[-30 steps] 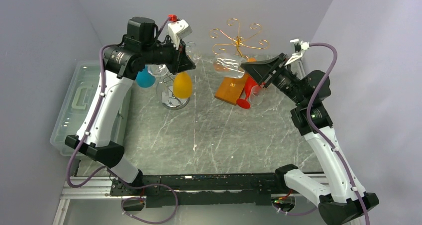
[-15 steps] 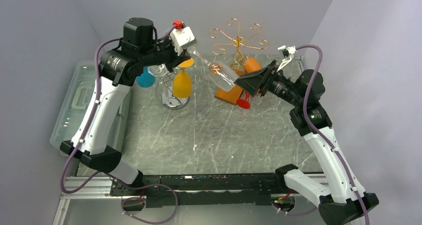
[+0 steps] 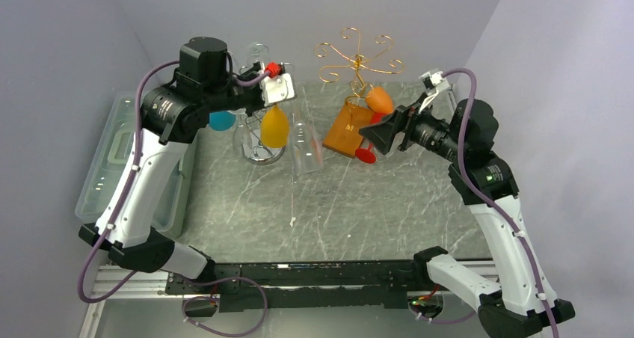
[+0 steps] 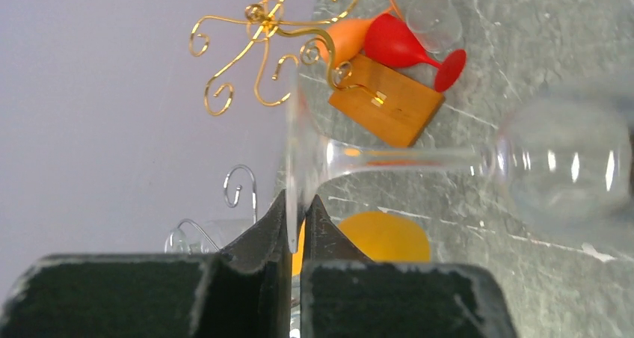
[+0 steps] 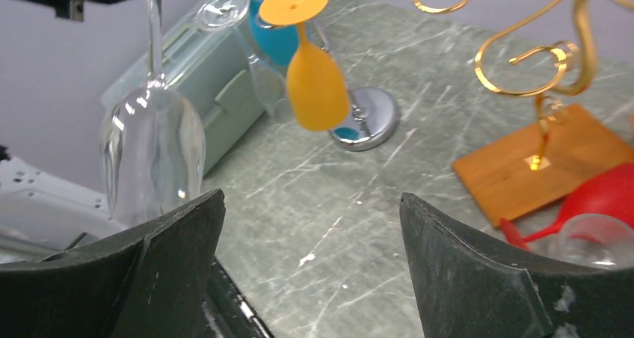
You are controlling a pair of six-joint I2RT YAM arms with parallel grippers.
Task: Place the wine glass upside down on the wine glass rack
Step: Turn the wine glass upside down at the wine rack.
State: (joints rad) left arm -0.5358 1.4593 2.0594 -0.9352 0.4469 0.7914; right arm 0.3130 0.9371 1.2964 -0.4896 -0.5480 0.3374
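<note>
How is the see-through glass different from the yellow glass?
The see-through glass is clear; the yellow glass is coloured. The see-through glass is pinched by its foot in the left end effector; the yellow glass hangs on the silver rack. Both hang bowl down.

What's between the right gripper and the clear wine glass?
Nothing. In the right wrist view, the clear wine glass hangs just past the right gripper, its fingers open, with only marble tabletop beneath.

**Nothing legible**

No word, number, brand or sign can be read in any view. The wooden base [image 3: 342, 136], the clear wine glass [image 3: 306, 155] and the plastic bin [image 3: 105, 177] show no print clear enough to make out.
</note>
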